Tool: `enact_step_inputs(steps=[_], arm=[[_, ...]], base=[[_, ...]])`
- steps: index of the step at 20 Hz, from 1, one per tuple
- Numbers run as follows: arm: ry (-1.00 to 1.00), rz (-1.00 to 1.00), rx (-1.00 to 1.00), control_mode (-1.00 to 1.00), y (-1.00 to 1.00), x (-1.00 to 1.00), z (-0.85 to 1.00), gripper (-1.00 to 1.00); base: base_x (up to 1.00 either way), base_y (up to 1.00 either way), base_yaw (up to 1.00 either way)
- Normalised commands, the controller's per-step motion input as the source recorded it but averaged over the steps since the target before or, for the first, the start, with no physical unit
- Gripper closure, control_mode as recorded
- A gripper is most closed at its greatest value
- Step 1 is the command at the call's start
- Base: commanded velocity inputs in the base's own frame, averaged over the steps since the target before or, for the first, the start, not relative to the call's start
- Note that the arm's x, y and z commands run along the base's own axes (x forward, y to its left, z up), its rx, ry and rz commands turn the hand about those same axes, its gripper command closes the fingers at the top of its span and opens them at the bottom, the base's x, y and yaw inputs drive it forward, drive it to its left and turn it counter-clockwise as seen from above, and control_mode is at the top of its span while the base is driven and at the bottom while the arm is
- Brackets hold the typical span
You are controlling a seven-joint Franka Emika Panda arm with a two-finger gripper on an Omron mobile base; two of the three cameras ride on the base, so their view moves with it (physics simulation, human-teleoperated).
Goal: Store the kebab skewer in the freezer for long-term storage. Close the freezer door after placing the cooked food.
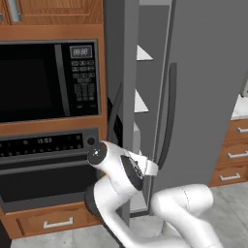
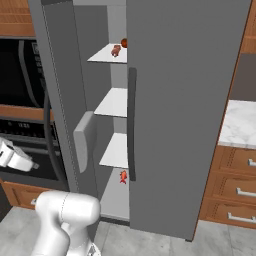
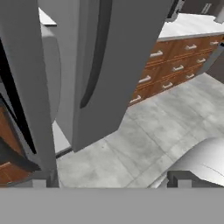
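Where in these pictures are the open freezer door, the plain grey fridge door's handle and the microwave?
freezer door (image 2: 62,95), right base view, on its grey inner face.
plain door's handle (image 2: 132,125), right base view, midway down the long dark bar.
microwave (image 1: 34,82), left base view, on its black window.

Freezer (image 2: 116,150) interior half hidden behind plain door (image 2: 185,110); top shelf items (image 2: 116,50) tiny.

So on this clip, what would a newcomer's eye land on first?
Probably the tall grey two-door fridge, its narrow freezer door swung open at the left onto white shelves. A small reddish-brown item sits on the top shelf and a small red thing lower down. The white arm's open gripper hangs left, before the black oven.
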Motion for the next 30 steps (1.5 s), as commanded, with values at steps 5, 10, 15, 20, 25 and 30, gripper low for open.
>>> enact_step_inputs(steps=[5, 10, 15, 20, 25, 30], arm=[[-0.16, -0.29, -0.21, -1.00, 0.23, 0.48, -0.07, -1.00], [-0.31, -0.27, -0.15, -1.00, 0.18, 0.47, -0.22, -1.00], [-0.34, -0.19, -0.07, -1.00, 0.31, 0.16, -0.06, -1.00], [-0.06, -0.02, 0.00, -1.00, 0.35, 0.29, 0.00, -1.00], [0.00, 0.00, 0.00, -1.00, 0.29, 0.52, -0.02, -1.00], [0.03, 0.00, 0.00, -1.00, 0.21, 0.56, -0.11, -1.00]], base=[[0.00, 0.00, 0.00], [0.00, 0.00, 0.00], [0.00, 0.00, 0.00], [0.00, 0.00, 0.00], [0.00, 0.00, 0.00], [0.00, 0.00, 0.00]])
